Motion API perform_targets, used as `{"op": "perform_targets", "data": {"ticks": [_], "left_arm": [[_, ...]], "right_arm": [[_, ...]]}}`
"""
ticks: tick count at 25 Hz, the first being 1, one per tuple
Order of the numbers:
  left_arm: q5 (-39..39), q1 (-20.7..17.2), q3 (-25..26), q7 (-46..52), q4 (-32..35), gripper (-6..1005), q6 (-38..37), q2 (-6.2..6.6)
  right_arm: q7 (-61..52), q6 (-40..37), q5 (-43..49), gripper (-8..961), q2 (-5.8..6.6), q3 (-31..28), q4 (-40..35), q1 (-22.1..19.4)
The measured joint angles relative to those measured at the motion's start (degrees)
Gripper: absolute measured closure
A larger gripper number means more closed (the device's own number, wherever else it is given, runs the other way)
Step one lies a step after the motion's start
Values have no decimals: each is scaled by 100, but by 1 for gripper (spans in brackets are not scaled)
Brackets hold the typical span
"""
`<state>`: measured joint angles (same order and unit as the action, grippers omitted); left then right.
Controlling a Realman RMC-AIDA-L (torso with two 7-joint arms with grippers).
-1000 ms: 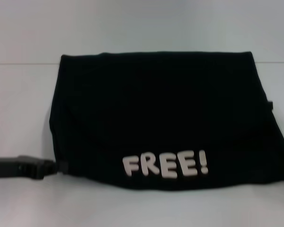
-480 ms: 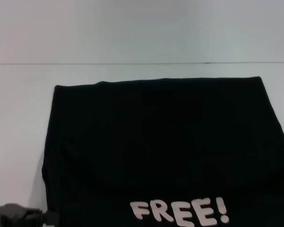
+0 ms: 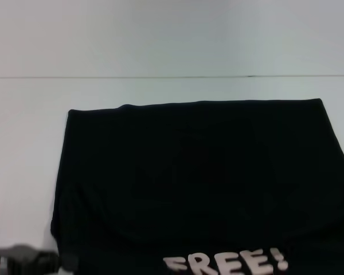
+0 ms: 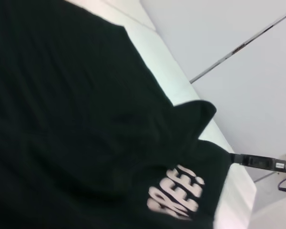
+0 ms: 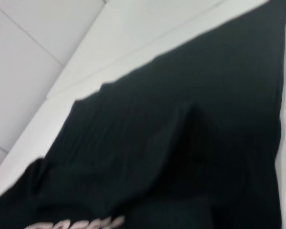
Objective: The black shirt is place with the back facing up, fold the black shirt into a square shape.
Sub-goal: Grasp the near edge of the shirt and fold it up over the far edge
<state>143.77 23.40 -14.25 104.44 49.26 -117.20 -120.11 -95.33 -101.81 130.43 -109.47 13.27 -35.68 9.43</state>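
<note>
Over the last second the black shirt [image 3: 195, 183] has slid toward the robot: its far folded edge sits lower in the head view than it did, and the white "FREE!" lettering [image 3: 226, 262] has dropped almost to the near edge of that view. The left gripper [image 3: 31, 260] has shifted down with it and now shows only as a dark blur at the shirt's near left corner; whether its fingers are clenched on cloth or released cannot be told. The right gripper is not in the head view, though the right wrist view looks across the cloth from close by. Judging from this, the shirt is being drawn back and smoothed after a fold, and it already reads as a broad, nearly rectangular panel lying on the pale table [image 3: 160, 46], so the square shape seems close but not finished. The fabric is matte, soft and limp, with shallow ridges and a loose flap standing up near the lettering in the left wrist view, while the far edge runs straight with one small notch near its left end.
</note>
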Motion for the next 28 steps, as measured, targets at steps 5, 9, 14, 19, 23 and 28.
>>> {"op": "perform_targets", "data": {"ticks": [5,9,14,19,23,28], "left_arm": [[-34,734,175,193,-251,998,575,289],[-88,1333,216,425,-812,999,1591,571],[-94,1981,59,711,-1408,999,3188,754],[-94,2345,-31,788,-1686,998,4441,768],[-95,2463,-297,789,-1874,998,5420,721],[-142,2534,-462,756,-1989,998,6255,642]], "right_arm": [[-115,189,-5,954,68,-340,0,576],[-372,612,0,954,96,-358,28,1119],[-756,1399,30,954,96,-233,110,1835],[-1270,2599,38,953,158,285,461,2463],[-1542,3591,41,953,182,797,858,2922],[-1702,4604,43,953,121,1229,1157,3341]]}}
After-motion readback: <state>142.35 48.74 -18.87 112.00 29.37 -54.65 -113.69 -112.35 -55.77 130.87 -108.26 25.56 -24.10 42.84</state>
